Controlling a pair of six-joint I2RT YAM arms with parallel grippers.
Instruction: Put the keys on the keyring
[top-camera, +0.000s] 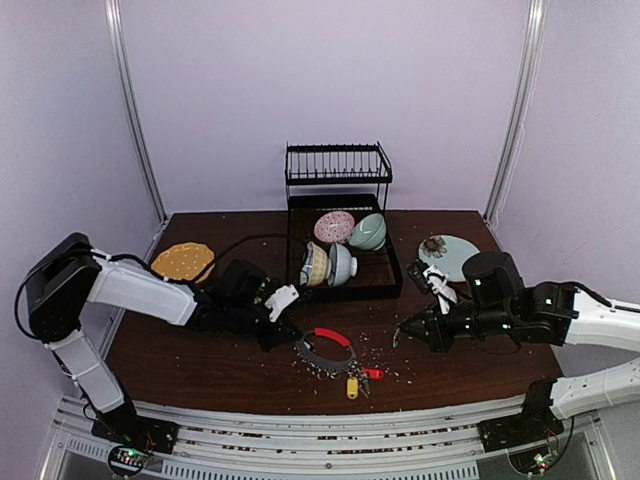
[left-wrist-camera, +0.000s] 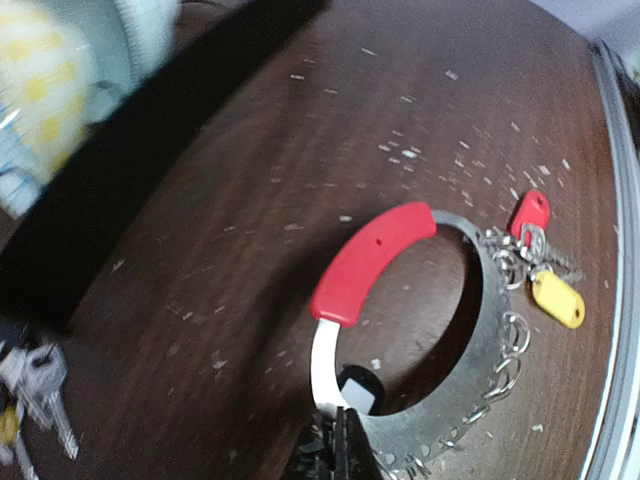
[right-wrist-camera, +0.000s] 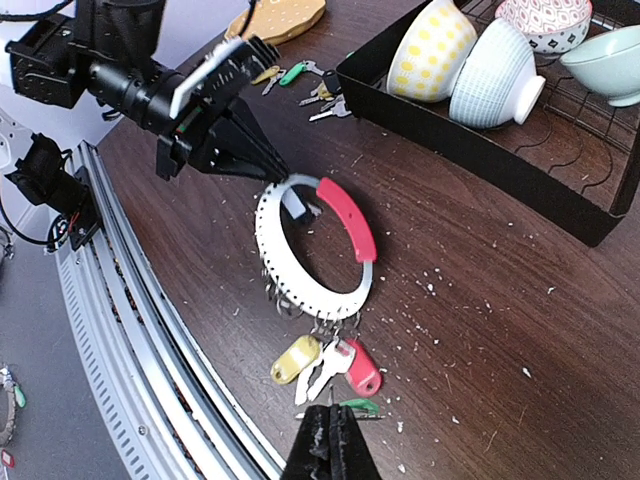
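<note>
The left claw (left-wrist-camera: 340, 445), shut on the left rim of the keyring (right-wrist-camera: 352, 228) at the near centre of the counter (right-wrist-camera: 480, 330), should steady it while the right claw (right-wrist-camera: 330, 425), pinching what looks like a green key (right-wrist-camera: 358, 405), eases it onto a split ring (left-wrist-camera: 516, 330).

Four bowls (top-camera: 368, 232), one dish rack (top-camera: 345, 292), two plates (top-camera: 455, 262), one keyring (right-wrist-camera: 345, 215).

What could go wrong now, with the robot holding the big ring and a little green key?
The left gripper pinches only the thin edge of the keyring, so the ring might slip or twist. The right gripper seems to hold the green-tagged key with just its fingertips, so it could drop. The yellow and red keys hanging on the ring could swing into the way.
</note>
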